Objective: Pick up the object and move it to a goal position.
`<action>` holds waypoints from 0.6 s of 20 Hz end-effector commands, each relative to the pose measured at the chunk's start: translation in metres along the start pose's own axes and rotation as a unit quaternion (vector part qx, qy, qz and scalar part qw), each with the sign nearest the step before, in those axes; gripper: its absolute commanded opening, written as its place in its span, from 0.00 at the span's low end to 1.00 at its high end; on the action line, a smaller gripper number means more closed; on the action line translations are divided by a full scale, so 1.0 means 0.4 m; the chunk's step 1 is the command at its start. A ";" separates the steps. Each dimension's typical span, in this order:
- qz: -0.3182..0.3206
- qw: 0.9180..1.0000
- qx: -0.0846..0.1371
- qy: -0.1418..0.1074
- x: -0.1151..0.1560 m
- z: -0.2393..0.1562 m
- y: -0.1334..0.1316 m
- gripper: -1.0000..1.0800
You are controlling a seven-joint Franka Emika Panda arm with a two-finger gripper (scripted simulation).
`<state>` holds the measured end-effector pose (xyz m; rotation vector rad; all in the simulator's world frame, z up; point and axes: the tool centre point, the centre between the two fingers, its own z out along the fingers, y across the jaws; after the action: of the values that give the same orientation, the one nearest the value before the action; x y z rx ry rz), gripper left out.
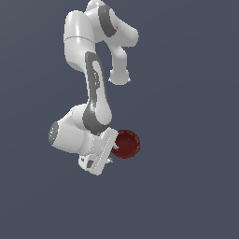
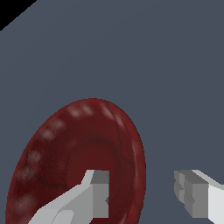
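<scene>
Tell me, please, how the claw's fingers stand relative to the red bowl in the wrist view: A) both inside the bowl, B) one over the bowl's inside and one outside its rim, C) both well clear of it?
B: one finger overlaps the red bowl interior, the other finger lies beyond its rim.

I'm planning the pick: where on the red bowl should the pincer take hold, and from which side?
Probably the thin rim of the bowl, coming from its open side. The bowl is shallow and wide, so pinching one wall suits better than spanning it. In the wrist view one finger is already over the inside, the other outside the rim.
</scene>
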<state>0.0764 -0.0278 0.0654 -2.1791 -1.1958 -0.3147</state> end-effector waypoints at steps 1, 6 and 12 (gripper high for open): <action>-0.007 1.000 0.002 0.005 0.000 -0.001 0.003 0.62; -0.007 1.000 0.002 0.006 -0.001 0.000 0.003 0.62; -0.008 1.000 0.002 0.006 0.000 0.048 0.003 0.62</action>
<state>0.0766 -0.0210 0.0552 -2.1631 -1.2061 -0.3328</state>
